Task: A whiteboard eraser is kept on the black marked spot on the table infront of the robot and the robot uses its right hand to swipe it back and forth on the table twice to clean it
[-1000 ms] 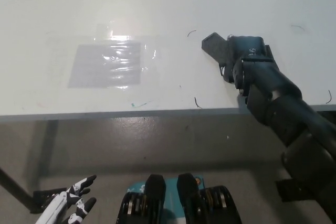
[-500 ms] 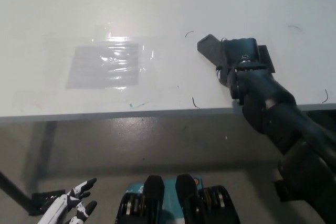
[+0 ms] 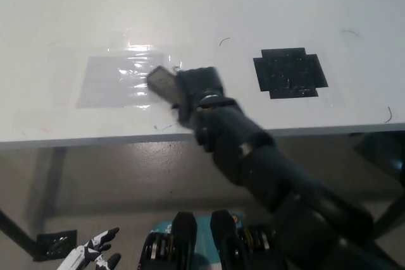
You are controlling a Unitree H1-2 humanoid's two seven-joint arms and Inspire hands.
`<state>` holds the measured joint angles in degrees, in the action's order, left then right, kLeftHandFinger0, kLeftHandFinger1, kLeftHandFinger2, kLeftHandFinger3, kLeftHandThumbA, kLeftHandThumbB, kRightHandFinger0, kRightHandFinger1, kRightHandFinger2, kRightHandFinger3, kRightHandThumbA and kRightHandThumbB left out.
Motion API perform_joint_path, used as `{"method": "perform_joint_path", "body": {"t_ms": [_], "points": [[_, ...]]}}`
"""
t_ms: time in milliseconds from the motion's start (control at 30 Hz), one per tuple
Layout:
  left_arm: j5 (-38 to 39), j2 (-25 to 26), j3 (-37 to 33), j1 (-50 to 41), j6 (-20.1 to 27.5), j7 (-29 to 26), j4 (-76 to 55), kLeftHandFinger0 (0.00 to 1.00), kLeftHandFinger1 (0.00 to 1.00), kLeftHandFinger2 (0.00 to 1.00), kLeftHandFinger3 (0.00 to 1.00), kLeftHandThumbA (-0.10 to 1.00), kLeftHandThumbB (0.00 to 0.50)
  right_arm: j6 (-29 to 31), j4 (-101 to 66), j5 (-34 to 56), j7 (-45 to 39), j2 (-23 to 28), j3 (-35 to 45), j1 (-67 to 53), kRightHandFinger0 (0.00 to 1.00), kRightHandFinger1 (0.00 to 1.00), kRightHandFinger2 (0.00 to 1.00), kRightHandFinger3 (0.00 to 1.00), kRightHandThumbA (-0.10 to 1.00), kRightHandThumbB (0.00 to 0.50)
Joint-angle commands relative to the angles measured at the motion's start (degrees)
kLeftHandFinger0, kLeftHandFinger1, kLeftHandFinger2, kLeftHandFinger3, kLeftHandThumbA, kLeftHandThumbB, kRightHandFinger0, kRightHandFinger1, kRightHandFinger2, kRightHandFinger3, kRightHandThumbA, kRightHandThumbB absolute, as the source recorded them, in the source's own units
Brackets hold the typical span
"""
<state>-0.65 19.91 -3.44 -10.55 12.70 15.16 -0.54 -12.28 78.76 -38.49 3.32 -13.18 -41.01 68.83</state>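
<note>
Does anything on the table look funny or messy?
Mostly tidy. The black marked spot lies bare: the grey whiteboard eraser is away at the shiny taped plastic sheet, held by the black right hand. Thin dark squiggles mark the white table.

A lab or test room, by the look of what's under me
My white surface (image 3: 266,4) carries a taped black marked spot (image 3: 290,73), a taped-down clear plastic sheet (image 3: 120,80) and stray pen marks, over a bare grey floor (image 3: 126,181)

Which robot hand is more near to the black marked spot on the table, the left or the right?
The right. The right robot hand, shut on the eraser, sits on the table beside the black marked spot, toward the robot's left. The left robot hand hangs below table level, far off.
</note>
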Motion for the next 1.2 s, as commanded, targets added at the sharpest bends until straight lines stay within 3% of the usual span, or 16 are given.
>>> {"method": "perform_joint_path", "body": {"t_ms": [0, 67, 100, 200, 300, 467, 533, 600, 667, 800, 867, 967, 1000, 1067, 1100, 1167], "points": [[-0.37, 0.68, -0.04, 0.08, 1.63, 0.39, -0.44, 1.00, 1.00, 1.00, 1.00, 0.73, 0.500, 2.49, -0.44, 0.93, -4.45, -0.12, 1.01, 0.46, 0.13, 0.27, 0.45, 0.93, -0.10, 0.210], [-0.34, 0.87, -0.01, 0.07, 1.46, 0.52, -0.63, 1.00, 1.00, 1.00, 1.00, 0.74, 0.500, 3.27, -0.30, 0.74, -3.77, 0.86, 1.08, 0.00, 0.00, 0.15, 0.35, 0.81, -0.10, 0.220], [-0.27, 0.88, 0.01, 0.05, 1.54, 0.54, -0.73, 1.00, 1.00, 1.00, 1.00, 0.73, 0.500, 3.87, -0.31, 0.64, -3.59, 2.18, 1.08, -0.43, 0.15, 0.31, 0.48, 0.77, -0.10, 0.248], [-0.11, 0.99, -0.02, 0.14, 1.66, 0.71, -0.75, 1.00, 1.00, 1.00, 1.00, 0.73, 0.494, 4.43, -0.21, 0.49, -3.05, 6.00, 1.35, -1.67, 0.08, 0.23, 0.39, 0.82, -0.10, 0.236], [-0.32, 1.10, 0.05, 0.06, 1.55, 0.62, -0.94, 1.00, 1.00, 1.00, 1.00, 0.73, 0.491, 4.40, -0.28, 0.11, -3.01, 9.56, 1.30, -2.52, 0.31, 0.49, 0.69, 0.90, -0.09, 0.230], [-0.01, 0.96, 0.23, -0.09, 0.92, 0.51, -1.57, 1.00, 1.00, 1.00, 1.00, 0.74, 0.494, 3.68, 0.27, 0.43, -3.23, 18.41, 2.25, -4.32, 0.00, 0.08, 0.32, 0.95, -0.10, 0.197], [0.02, 0.91, 0.30, -0.18, 0.66, 0.46, -1.82, 1.00, 1.00, 1.00, 1.00, 0.74, 0.493, 3.23, 0.01, 0.40, -3.74, 21.74, 2.46, -5.04, 0.07, 0.20, 0.41, 0.98, -0.10, 0.206], [0.01, 0.84, 0.25, -0.26, 0.38, 0.46, -1.94, 1.00, 1.00, 1.00, 1.00, 0.74, 0.490, 3.23, -0.10, -0.18, -3.92, 24.33, 2.04, -5.73, 0.00, 0.11, 0.35, 1.00, -0.09, 0.210], [-0.03, 0.83, 0.25, -0.38, 0.23, 0.43, -2.08, 1.00, 1.00, 1.00, 1.00, 0.74, 0.488, 3.33, -0.86, 0.63, -4.47, 27.78, 2.91, -6.90, 0.27, 0.42, 0.59, 0.88, -0.09, 0.298], [-0.01, 0.71, 0.33, -0.41, 0.20, 0.28, -2.12, 1.00, 1.00, 1.00, 1.00, 0.74, 0.486, 3.63, -3.50, 0.67, -3.86, 35.23, 3.87, -10.49, 0.06, 0.21, 0.44, 1.00, -0.10, 0.232], [0.27, 0.69, 0.39, -0.42, 0.26, 0.34, -2.01, 1.00, 1.00, 1.00, 1.00, 0.73, 0.477, 2.39, -4.49, 0.63, -5.02, 38.09, 4.22, -11.77, 0.20, 0.40, 0.62, 1.00, -0.09, 0.191], [0.53, 0.71, 0.54, -0.57, 0.39, 0.34, -1.90, 1.00, 1.00, 1.00, 1.00, 0.73, 0.471, 2.22, -4.99, 1.48, -4.15, 42.09, 5.83, -13.71, 0.03, 0.22, 0.48, 1.00, -0.10, 0.205], [0.65, 0.73, 0.59, -0.55, 0.31, 0.37, -1.92, 1.00, 1.00, 1.00, 1.00, 0.72, 0.471, 2.29, -5.10, 1.83, -4.25, 42.84, 6.37, -13.95, 0.04, 0.24, 0.48, 1.00, -0.10, 0.204], [0.37, 0.90, 0.68, -0.63, 0.17, 0.29, -1.97, 1.00, 1.00, 1.00, 1.00, 0.73, 0.470, 2.36, -5.74, 2.64, -5.54, 45.24, 7.66, -14.38, 0.54, 0.88, 0.97, 0.85, -0.05, 0.213], [0.33, 0.94, 0.73, -0.71, 0.33, 0.26, -1.79, 1.00, 1.00, 1.00, 1.00, 0.73, 0.467, 1.67, -5.76, 2.24, -5.98, 46.02, 7.58, -14.27, 0.66, 0.90, 0.96, 0.78, -0.07, 0.225], [0.25, 0.88, 0.67, -0.62, 0.45, 0.27, -1.58, 1.00, 1.00, 1.00, 1.00, 0.73, 0.464, 0.98, -6.21, 2.70, -7.00, 46.71, 8.47, -14.08, 0.24, 0.48, 0.63, 0.82, -0.10, 0.229]]}}
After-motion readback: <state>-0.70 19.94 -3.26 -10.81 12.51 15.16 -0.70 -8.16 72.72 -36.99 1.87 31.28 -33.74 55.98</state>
